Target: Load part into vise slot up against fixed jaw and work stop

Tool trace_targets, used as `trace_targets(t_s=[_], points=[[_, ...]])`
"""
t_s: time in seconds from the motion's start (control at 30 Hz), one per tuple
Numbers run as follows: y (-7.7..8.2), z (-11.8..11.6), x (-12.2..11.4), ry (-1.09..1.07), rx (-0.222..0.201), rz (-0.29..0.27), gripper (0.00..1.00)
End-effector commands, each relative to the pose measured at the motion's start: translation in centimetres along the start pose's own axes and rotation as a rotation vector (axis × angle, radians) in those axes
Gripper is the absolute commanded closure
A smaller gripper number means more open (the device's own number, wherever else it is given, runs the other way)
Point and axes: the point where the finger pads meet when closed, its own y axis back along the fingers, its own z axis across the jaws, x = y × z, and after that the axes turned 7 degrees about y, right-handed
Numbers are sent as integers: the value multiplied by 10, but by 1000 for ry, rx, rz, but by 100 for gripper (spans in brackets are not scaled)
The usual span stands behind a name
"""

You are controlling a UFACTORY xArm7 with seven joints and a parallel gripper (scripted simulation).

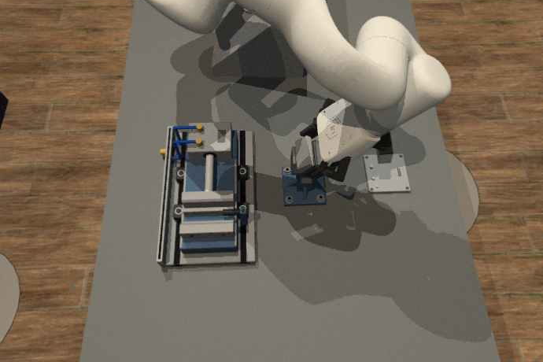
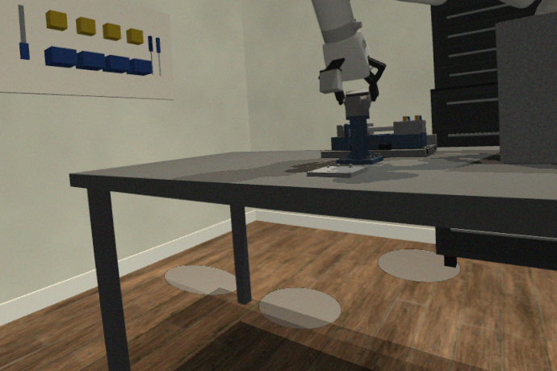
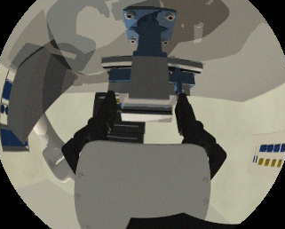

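Part [image 3: 150, 87] rests in the V-block [image 3: 150, 37], the gripper [image 3: 146, 111] spread apart around it, gripping nothing

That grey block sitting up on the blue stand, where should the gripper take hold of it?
Probably from above, across its two long sides. The block lies in the blue stand with those sides free, and the open gripper already has one finger on each side, gripping nothing.

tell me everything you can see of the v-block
The dark blue V-block is a square base plate with a bolt at each corner, a post rising from its middle and a cradle on top. It stands on the grey table between the vise and the pale infeed plate. The grey block part rests in it, the open hand straddling that part.
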Motion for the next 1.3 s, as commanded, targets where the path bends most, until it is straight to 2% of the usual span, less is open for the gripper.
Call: trace_targets(t_s=[0.0, 0.4, 1.27], points=[[2, 1, 0, -2, 2, -27, 11], [2, 1, 1, -2, 12, -108, 11], [2, 1, 2, -2, 22, -191, 11]])
